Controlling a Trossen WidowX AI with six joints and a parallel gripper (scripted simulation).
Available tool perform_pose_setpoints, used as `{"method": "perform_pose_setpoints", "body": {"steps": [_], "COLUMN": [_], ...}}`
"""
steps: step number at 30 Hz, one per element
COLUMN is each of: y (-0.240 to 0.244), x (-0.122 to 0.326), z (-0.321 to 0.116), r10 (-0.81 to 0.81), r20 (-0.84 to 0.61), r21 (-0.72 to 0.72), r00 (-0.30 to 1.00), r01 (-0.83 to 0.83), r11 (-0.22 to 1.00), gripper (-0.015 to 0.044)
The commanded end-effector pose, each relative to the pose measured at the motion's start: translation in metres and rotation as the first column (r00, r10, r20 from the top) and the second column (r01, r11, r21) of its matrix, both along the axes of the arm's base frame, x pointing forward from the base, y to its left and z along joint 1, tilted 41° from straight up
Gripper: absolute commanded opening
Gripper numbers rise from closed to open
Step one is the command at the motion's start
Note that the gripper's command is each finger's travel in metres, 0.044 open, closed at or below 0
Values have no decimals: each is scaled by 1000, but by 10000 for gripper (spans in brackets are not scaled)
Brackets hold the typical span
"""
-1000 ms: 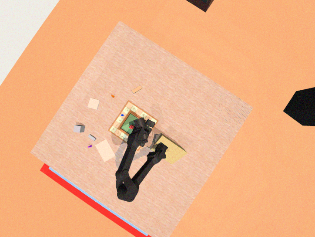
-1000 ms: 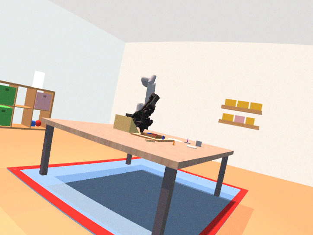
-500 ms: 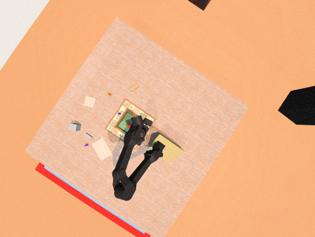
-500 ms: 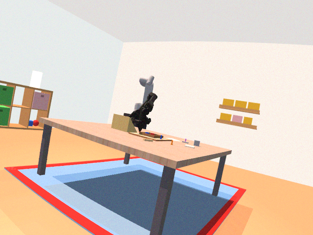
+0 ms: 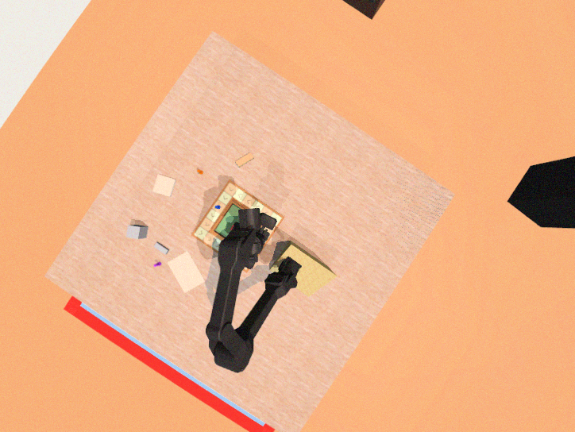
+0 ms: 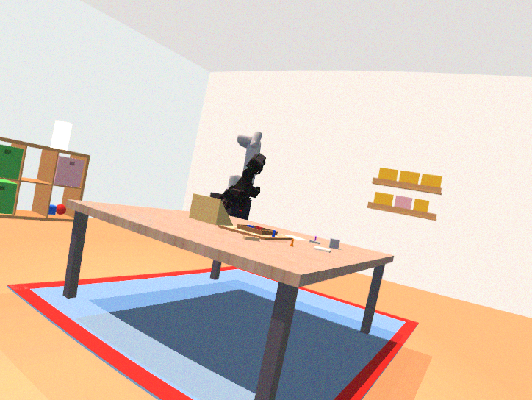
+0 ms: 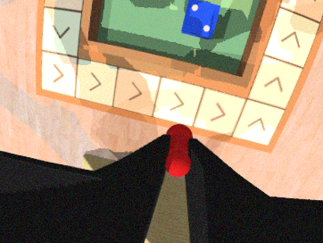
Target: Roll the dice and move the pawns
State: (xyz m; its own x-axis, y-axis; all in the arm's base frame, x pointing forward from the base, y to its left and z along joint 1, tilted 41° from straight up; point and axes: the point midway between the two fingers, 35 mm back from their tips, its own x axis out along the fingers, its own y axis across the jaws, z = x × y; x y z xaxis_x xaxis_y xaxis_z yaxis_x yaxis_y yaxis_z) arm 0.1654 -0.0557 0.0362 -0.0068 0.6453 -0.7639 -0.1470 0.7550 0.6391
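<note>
My gripper (image 7: 178,143) is shut on the red pawn (image 7: 178,154) (image 6: 240,210) and holds it above the board's edge, clear of the squares. The board (image 7: 176,102) (image 5: 200,232) has arrow squares around the tray (image 7: 178,71). The blue die (image 7: 202,19) (image 6: 250,226) lies in the tray, two pips showing on its top. The red die (image 6: 259,228) is also in the tray; its number is unreadable. The blue pawn (image 5: 217,206) (image 6: 273,233) stands on the board's left side in the top view. The arm hides part of the board there.
A yellowish wedge-shaped block (image 5: 314,274) (image 6: 208,208) stands beside the board, near the arm. A tan block (image 5: 244,160), an orange piece (image 5: 200,171), a cream square (image 5: 164,185), a grey block (image 5: 136,231), a small grey bar (image 5: 161,247), a purple piece (image 5: 157,264) and a cream sheet (image 5: 186,271) lie around.
</note>
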Motion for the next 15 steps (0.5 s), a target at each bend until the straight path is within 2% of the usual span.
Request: {"method": "perform_pose_setpoints", "body": {"steps": [1,8,15], "y": [-13,-23,-35], "x": [-2,-6,23], "z": [17,33,23], "r10": [5,6,5], "r20": [3,3,4], "r21": [-4,0,-6], "r00": [1000,1000,1000], "r01": [-5,-6,-5], "r11": [1000,1000,1000], "gripper": [0,0,0]}}
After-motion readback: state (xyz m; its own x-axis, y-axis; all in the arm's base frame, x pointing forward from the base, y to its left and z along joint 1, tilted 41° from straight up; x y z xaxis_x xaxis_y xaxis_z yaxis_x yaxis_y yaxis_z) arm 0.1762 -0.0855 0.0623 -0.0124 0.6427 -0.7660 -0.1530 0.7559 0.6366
